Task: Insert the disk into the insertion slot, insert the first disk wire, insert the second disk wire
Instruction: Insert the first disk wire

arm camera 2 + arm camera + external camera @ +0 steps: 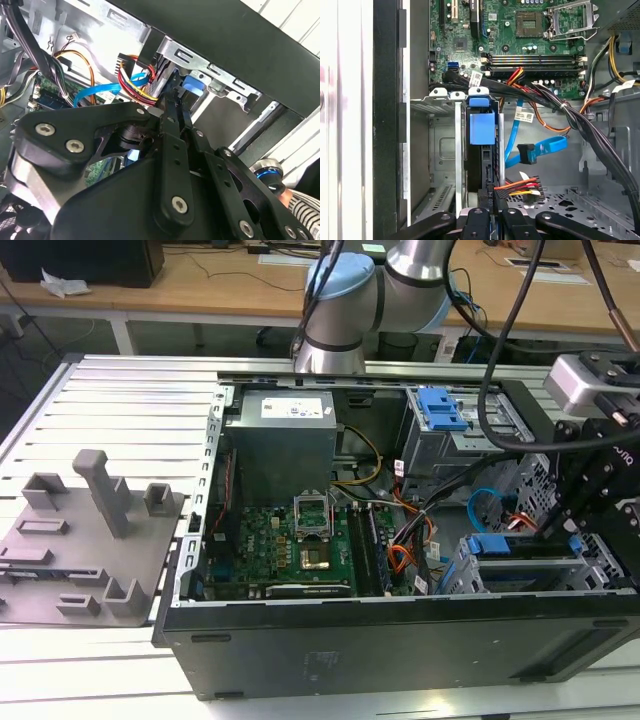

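We are noting the gripper (pixel 490 214) clamped on the disk wire (pixel 516 187) at the insertion slot (pixel 442 102).
Its fingers are gripping the wire's black plug; the disk (pixel 482 127) is sitting in that slot, directly ahead of the fingertips.

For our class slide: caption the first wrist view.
Blue-carrier disk seated in drive cage; end effector near its power connector.
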Available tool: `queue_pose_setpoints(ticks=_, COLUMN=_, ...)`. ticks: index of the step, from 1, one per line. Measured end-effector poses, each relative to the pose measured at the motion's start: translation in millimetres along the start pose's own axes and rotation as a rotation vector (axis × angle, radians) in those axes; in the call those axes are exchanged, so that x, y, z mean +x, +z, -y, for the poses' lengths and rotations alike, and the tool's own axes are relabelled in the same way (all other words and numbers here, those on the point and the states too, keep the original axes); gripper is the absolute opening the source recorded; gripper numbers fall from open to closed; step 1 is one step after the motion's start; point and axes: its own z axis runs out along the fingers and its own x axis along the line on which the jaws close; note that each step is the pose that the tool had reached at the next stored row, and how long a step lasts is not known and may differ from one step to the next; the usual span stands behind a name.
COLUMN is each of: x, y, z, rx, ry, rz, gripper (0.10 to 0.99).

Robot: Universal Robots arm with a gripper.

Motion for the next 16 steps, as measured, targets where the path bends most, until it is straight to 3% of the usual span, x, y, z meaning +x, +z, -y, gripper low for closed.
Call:
queue_pose_setpoints(ticks=9, x=0.1, y=4.2, z=0.1, rx=0.0, ry=0.0, rz=0.0007, gripper=0.173)
queue_pose_setpoints(ticks=10, x=0.1, y=3.9, z=0.2, rx=0.0, ry=0.0, rz=0.0002, gripper=0.239)
queue_pose_setpoints(ticks=11, x=0.3, y=0.6, z=0.0, rx=0.0, ry=0.0, rz=-0.0001, gripper=0.239)
queue_pose_setpoints(ticks=13, x=-0.2, y=-13.7, z=-0.8, rx=0.0, ry=0.0, rz=0.0001, gripper=0.239)
queue_pose_setpoints(ticks=14, x=-0.7, y=-18.4, z=-1.0, rx=0.0, ry=0.0, rz=-0.0001, gripper=0.157)
queue_pose_setpoints(ticks=16, x=-1.0, y=-24.2, z=-1.4, rx=0.0, ry=0.0, rz=0.0001, gripper=0.106)
